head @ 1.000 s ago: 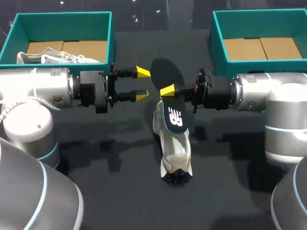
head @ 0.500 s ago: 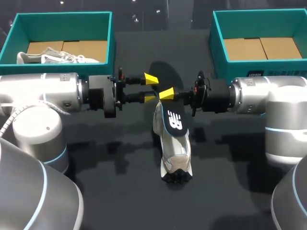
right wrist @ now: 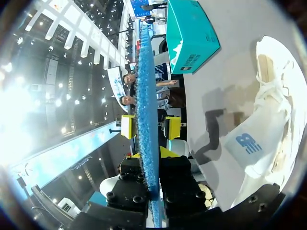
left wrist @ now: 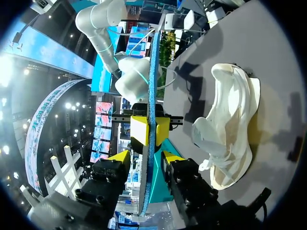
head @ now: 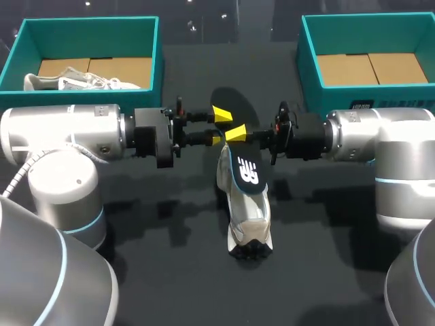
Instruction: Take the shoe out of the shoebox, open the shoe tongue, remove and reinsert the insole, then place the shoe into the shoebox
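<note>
Over mid-worktop, right hand [head: 236, 134] is clamped on the insole [head: 246, 166], already out of the unboxed shoe [head: 248, 217] lying below, left hand [head: 219, 126] fingers apart, straddling it; reinsert and boxing still to do.

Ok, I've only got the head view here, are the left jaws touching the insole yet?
Observer: No. The left wrist view shows the insole edge-on between the left jaws, with a gap on each side.
Operator: Are the right jaws really clamped?
Observer: Yes, that same view shows them pressing the insole from both sides.
Operator: Is it resting on anything?
Observer: No, the right wrist view shows open space between the insole and the white shoe.
</note>
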Motion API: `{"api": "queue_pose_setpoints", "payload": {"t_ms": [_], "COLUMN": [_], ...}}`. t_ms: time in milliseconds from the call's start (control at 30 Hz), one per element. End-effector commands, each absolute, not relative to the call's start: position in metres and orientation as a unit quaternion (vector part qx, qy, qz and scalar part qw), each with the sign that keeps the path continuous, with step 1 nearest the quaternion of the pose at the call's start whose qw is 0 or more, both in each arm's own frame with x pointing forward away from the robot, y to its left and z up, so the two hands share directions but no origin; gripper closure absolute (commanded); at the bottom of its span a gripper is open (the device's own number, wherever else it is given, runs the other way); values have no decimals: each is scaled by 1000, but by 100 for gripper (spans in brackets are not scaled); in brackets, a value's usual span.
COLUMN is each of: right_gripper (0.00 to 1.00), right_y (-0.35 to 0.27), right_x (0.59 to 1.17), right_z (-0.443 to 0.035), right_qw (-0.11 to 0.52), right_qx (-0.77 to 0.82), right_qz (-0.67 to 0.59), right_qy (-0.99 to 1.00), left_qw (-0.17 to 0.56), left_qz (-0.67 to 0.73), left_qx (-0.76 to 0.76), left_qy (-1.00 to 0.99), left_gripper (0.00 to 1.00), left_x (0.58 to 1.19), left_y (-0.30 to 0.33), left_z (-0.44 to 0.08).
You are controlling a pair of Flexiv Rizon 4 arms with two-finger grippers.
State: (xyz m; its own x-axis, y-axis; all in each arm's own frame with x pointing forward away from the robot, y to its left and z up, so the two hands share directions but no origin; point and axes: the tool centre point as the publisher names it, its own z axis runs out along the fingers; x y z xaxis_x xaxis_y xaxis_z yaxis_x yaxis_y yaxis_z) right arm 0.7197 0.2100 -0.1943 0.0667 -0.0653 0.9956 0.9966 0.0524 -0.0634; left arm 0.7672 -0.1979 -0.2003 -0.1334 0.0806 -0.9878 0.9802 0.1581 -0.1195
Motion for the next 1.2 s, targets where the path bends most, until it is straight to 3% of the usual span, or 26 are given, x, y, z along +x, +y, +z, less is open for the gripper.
{"api": "queue_pose_setpoints", "payload": {"t_ms": [33,567,900,967,1033,1200], "right_gripper": [100,100,100,100,100,100], "right_y": [211,211,211,211,211,211], "right_x": [719,719,719,719,719,719], "right_z": [-195,-195,-195,-195,-195,-195], "right_qw": [545,545,545,545,545,545], "right_qx": [-487,-487,-487,-487,-487,-487], "right_qz": [-486,-486,-486,-486,-486,-486], "right_qy": [-479,-479,-479,-479,-479,-479], "left_qw": [484,486,485,485,485,487], "left_qz": [-466,-463,-465,-464,-464,-465], "left_qx": [450,458,462,463,462,461], "left_qy": [589,583,580,579,580,578], "left_gripper": [61,73,75,78,98,100], "left_x": [771,771,768,769,769,770], "left_y": [-208,-217,-222,-223,-225,-225], "left_z": [-201,-206,-207,-207,-207,-207]}}
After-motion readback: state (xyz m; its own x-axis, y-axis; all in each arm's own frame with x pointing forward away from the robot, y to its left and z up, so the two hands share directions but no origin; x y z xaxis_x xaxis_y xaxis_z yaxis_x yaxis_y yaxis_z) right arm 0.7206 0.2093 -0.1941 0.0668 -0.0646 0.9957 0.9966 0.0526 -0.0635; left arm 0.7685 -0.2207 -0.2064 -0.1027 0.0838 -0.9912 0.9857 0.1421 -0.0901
